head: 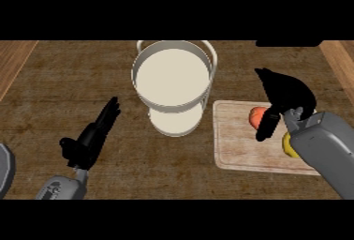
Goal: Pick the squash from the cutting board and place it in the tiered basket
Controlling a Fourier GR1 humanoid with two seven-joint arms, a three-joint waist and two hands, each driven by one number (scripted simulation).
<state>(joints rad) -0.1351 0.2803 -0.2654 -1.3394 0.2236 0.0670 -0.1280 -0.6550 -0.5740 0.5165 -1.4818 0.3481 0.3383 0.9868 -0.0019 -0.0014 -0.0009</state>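
The squash [256,116] is found on the cutting board [235,150], partly covered by the right hand [285,93], which is held open over it, thumb lowered alongside, judged poised for closing. The tiered basket [136,82] is set just left of the board. The left hand [93,136] is rested open at the left
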